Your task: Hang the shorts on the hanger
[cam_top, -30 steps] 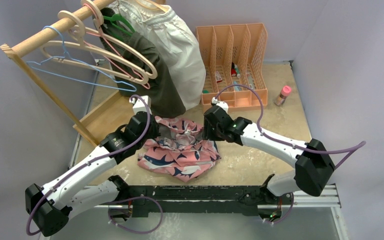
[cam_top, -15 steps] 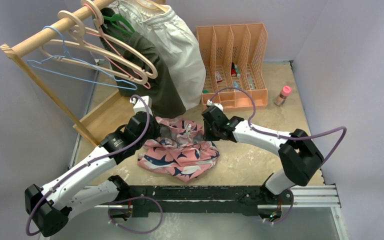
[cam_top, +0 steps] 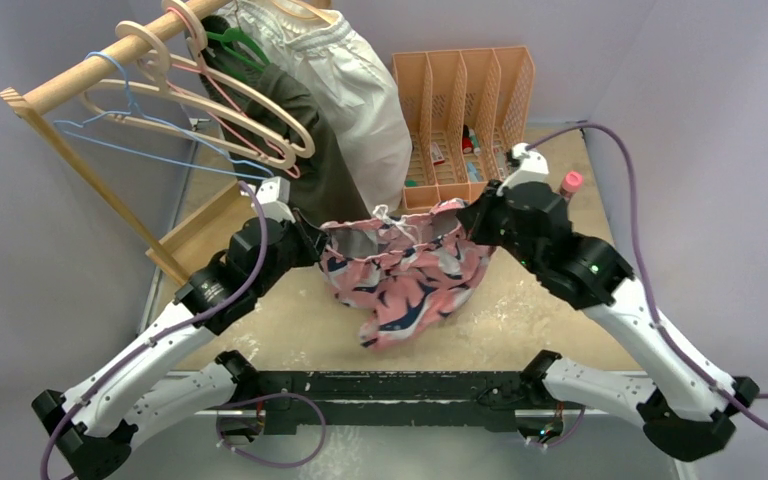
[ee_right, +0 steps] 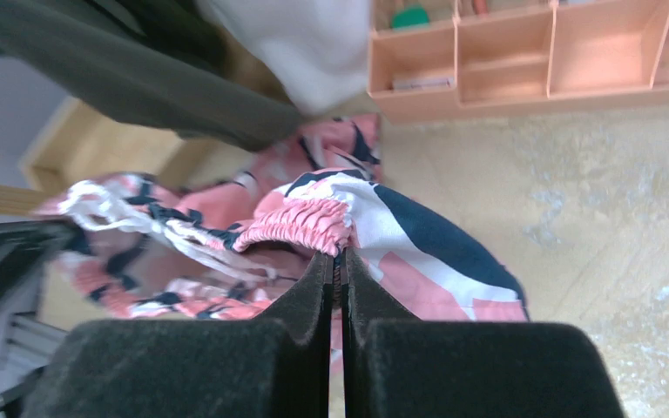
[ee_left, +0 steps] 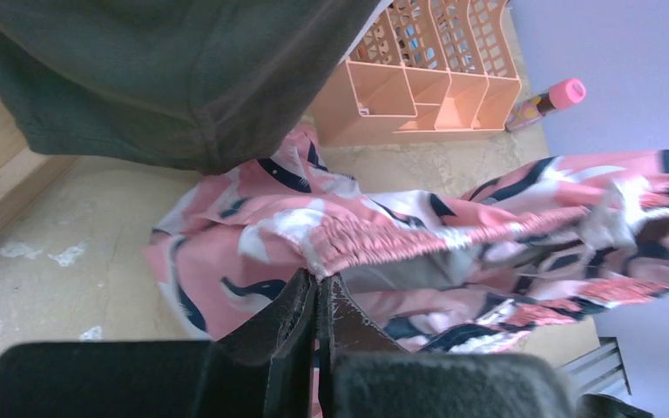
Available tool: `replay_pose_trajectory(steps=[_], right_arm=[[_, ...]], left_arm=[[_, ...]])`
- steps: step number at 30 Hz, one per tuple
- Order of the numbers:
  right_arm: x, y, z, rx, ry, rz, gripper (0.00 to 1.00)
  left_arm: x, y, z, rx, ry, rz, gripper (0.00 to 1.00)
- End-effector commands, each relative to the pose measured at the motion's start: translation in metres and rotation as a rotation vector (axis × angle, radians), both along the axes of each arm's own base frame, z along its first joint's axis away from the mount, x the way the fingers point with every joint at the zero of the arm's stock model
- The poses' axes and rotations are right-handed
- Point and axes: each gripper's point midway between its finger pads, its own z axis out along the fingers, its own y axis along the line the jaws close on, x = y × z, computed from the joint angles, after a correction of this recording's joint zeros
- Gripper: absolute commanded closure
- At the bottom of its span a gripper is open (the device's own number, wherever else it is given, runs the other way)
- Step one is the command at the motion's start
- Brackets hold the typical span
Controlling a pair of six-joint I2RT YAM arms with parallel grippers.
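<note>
Over the middle of the desk [cam_top: 530, 310], both arms meeting at the shorts [cam_top: 410, 275]. From seven o'clock of the overhead view, left arm stretched long and slanting toward centre, left claw [cam_top: 317, 240] clear of the desk at the shorts' nine o'clock end. From five o'clock, right arm climbing steeply, elbow bent near four o'clock, right claw [cam_top: 472, 213] high at the shorts' two o'clock end, just in front of a peach file organiser [cam_top: 465, 90].

Underneath, pale speckled desk; lilac walls all round. At ten o'clock, a wooden rack [cam_top: 90, 68] with the thin blue wire hanger [cam_top: 160, 151], beige hangers [cam_top: 298, 148] and a green hanger [cam_top: 240, 45]. Toward twelve, a dark olive garment [cam_top: 320, 160] and a white garment [cam_top: 360, 95]. At two o'clock, a small pink-capped bottle [cam_top: 567, 185] beside the organiser.

Left claw clenched, fingers [ee_left: 292, 313] pinching the gathered waistband at one end. Right claw clenched as well, fingers [ee_right: 309, 296] pressed tight on the elastic at the other end. Shorts slung between the two, waistband pulled open, white drawstring [cam_top: 385, 213] at its far edge, legs drooping toward six o'clock. Cannot tell whether the lowest fold touches the desk. Blue hanger on the rack at ten o'clock, well apart from the shorts.
</note>
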Motion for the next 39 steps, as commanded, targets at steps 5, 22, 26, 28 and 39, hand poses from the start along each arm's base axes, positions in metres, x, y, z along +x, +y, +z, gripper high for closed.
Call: replay_pose_trajectory(steps=[5,22,26,28,39], right_arm=[[-0.013,0.008,-0.016,0.014,0.037,0.082,1.0],[-0.006,0.028,-0.06,0.002,0.103,0.129,1.0],[-0.003,0.032,-0.062,0.006,0.095,0.13,1.0],[0.0,0.034,-0.062,0.005,0.087,0.133,1.0],[0.005,0.04,-0.065,-0.024,0.094,0.161,1.0]], left_arm=[[0.014,0.0,-0.017,-0.006,-0.001,0.066,0.99],[0.008,0.08,0.01,0.17,-0.051,0.357,0.47],[0.001,0.105,0.032,0.229,-0.072,0.43,0.46],[-0.003,0.114,0.043,0.242,-0.078,0.455,0.46],[0.001,0.158,0.138,0.348,-0.222,0.678,0.37]])
